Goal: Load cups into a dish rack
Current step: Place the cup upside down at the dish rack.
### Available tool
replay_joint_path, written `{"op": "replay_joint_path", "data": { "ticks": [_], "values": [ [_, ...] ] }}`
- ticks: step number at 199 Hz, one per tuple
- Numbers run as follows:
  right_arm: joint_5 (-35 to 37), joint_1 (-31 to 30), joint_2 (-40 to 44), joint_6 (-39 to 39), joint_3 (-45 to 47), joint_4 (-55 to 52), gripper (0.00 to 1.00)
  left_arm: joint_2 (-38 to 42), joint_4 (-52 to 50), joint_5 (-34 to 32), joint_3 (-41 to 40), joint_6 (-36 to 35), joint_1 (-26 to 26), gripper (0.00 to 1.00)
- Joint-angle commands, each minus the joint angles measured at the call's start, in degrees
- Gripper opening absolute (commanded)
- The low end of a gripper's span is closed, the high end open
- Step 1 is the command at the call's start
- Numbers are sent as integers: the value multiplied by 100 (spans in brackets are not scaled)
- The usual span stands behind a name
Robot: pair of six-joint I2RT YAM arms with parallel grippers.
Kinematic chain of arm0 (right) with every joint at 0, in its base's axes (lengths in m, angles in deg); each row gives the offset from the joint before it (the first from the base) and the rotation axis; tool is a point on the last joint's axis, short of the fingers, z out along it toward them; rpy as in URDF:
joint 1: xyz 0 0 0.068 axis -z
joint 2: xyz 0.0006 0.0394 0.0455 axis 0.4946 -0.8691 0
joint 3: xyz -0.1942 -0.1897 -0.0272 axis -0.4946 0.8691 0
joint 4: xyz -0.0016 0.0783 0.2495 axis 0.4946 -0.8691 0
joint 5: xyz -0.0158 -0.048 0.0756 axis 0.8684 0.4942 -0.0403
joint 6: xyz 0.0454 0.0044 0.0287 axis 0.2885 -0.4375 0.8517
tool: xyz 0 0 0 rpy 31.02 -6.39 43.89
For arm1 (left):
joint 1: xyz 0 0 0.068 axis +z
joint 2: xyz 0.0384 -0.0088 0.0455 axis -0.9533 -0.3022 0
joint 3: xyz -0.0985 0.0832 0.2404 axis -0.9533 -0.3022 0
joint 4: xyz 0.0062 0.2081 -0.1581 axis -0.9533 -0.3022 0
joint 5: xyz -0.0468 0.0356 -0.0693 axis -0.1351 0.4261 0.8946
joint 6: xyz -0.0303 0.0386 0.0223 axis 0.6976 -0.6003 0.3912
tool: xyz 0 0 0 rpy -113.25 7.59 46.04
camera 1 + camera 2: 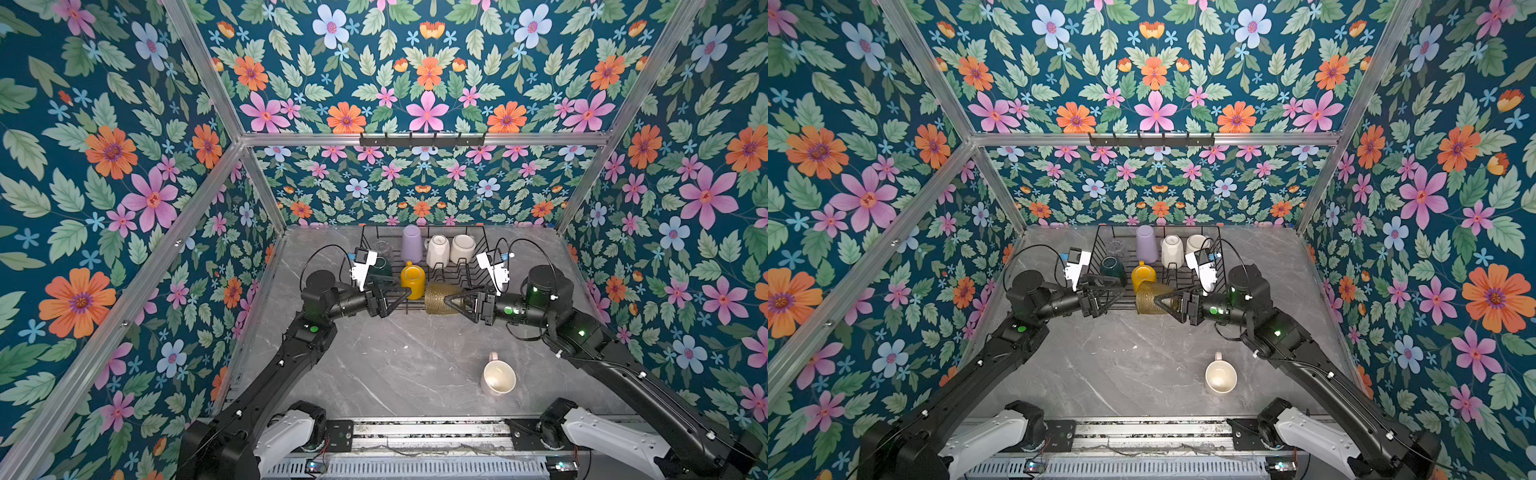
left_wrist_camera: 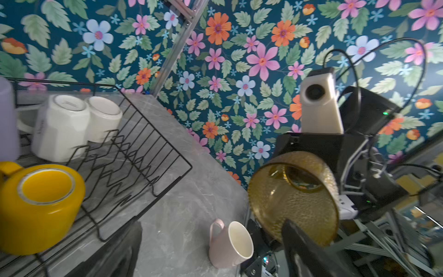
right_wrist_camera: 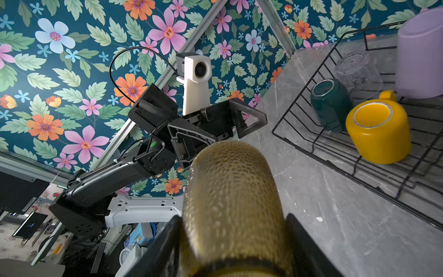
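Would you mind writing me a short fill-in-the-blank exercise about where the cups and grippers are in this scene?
1. The right gripper is shut on the olive-brown glass, while the left gripper is ___ and holds nothing.
2. The pale pink mug stands ___ the dish rack, on the table.
3. ___ white mugs sit upside down in the dish rack.

Missing words: open; outside; Two.

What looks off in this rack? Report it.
The yellow mug sits in the dish rack with its base showing, and the two white mugs and lilac tumbler behind it stand upside down too. The pale pink mug stands outside it on the table.
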Motion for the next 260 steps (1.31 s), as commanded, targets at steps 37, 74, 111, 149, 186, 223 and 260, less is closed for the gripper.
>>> {"op": "replay_joint_path", "data": {
  "ticks": [37,74,111,149,186,223,260],
  "values": [
    [1567,1,227,-719,-613,-1844,0,590,-1628,-3236,172,-1426,86,100],
    [2488,1,-333,-1161,-1269,-2830,0,663,-1882,-4796,726,-2169,97,100],
    [3201,3,-1234,-1554,-2051,-3511,0,610,-1939,-5123,1134,-2616,98,100],
    [3128,291,-2264,-1891,-2812,-3829,0,727,-1819,-4838,790,-2476,125,100],
    [3391,380,-3165,-2203,-3577,-4084,0,893,-1833,-4800,744,-2467,128,100],
    [3377,453,-3930,-2370,-4180,-4192,0,992,-1873,-4713,691,-2450,142,100],
    [3396,508,-4651,-2510,-4675,-4313,0,1066,-1896,-4757,681,-2469,134,100]
  ]
}}
